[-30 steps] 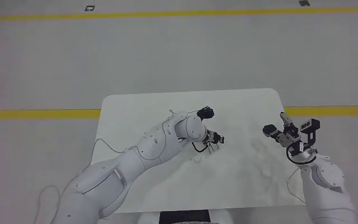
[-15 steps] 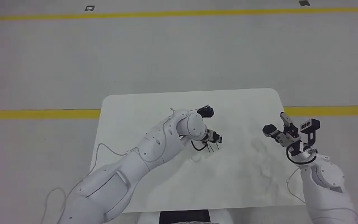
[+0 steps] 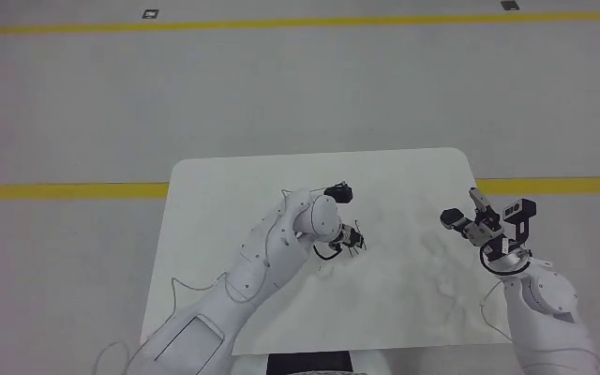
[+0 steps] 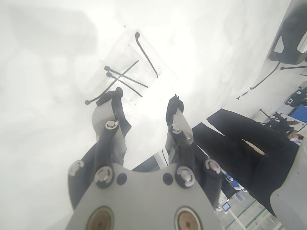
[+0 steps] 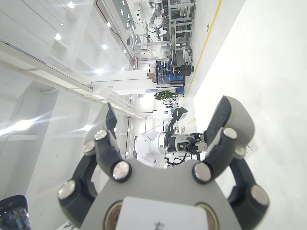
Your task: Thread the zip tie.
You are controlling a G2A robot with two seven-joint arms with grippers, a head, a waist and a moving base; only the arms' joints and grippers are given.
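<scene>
Several black zip ties (image 4: 124,77) lie crossed inside a shallow clear tray (image 4: 165,72) on the white table (image 3: 412,178); one zip tie (image 4: 146,54) lies apart from the rest. My left gripper (image 4: 146,98) hangs open just over the tray's near edge, one fingertip (image 4: 117,93) close to the head of a tie, with nothing between the fingers. In the top view the left gripper (image 3: 352,241) is at the table's middle. My right gripper (image 3: 466,220) is held open and empty above the table's right edge, and its own wrist view shows the right gripper (image 5: 166,113) with jaws wide apart.
The table top around the tray is bare white. The table's right edge lies under the right arm, and the floor beyond has a yellow line (image 3: 84,190). The left arm's gripper (image 5: 189,144) shows far off in the right wrist view.
The left arm's gripper has shifted slightly left and toward the table's near side, and its elbow has swung in. The right arm has kept still.
</scene>
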